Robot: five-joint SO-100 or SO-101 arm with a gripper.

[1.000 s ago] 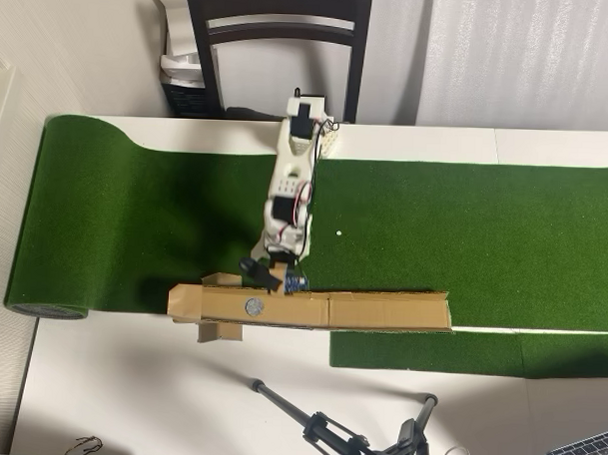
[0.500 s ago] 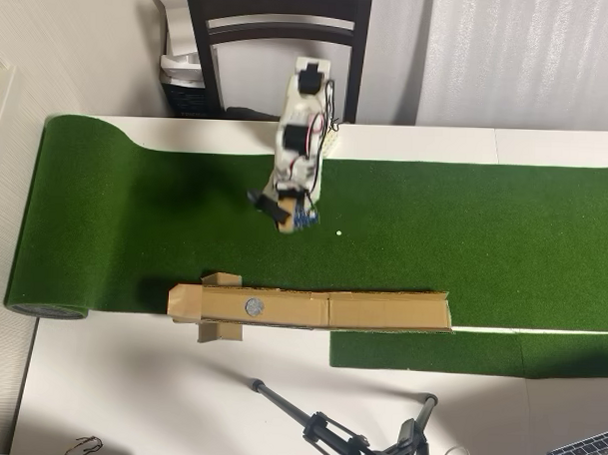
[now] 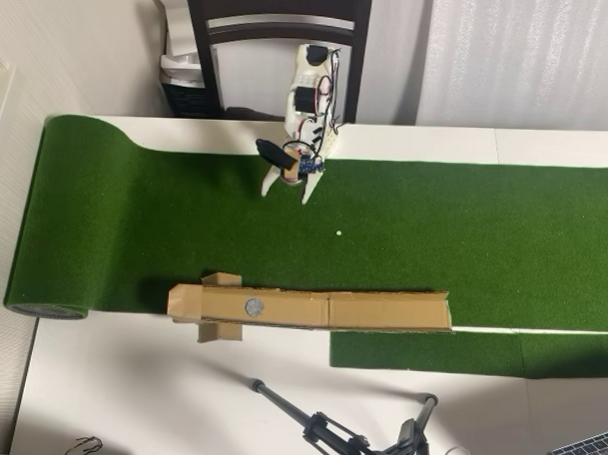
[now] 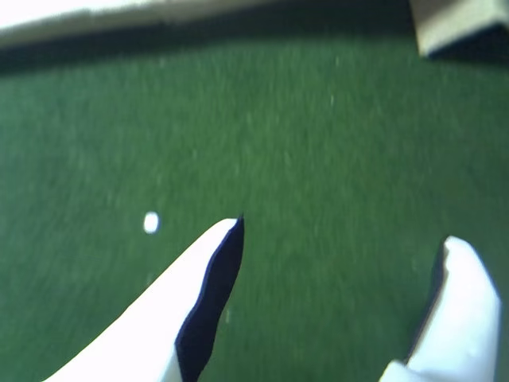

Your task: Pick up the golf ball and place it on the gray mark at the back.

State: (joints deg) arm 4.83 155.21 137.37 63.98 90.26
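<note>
- While the arm (image 3: 307, 98) is folding back toward the chair (image 3: 279, 27) in the overhead view, the green turf (image 3: 503, 244) is lying flat across the white table (image 3: 128, 401), one end rolled up at the left of that view.
- Cardboard strip (image 3: 381, 312) is sitting along the turf's near edge, unmoved since a second ago.
- Gripper (image 3: 288, 192) is now hanging over the far side of the turf, well apart from the strip; a second ago it was right down at the strip, just beside the gray mark (image 3: 252, 307).
- In the wrist view the gripper (image 4: 350, 239) is showing its two white fingers (image 4: 159, 318) spread wide, bare turf between them, nothing held.
- Gray mark is showing a paler round centre. The golf ball is not separable from it at this size, and no ball is lying elsewhere on the turf.
- Judgement: the ball is probably resting on the mark, released, and the arm is retreating, so the task is looking close to done.
- Tiny white dot (image 3: 339, 232) is staying on the turf between arm and strip; it also appears in the wrist view (image 4: 151, 223).
</note>
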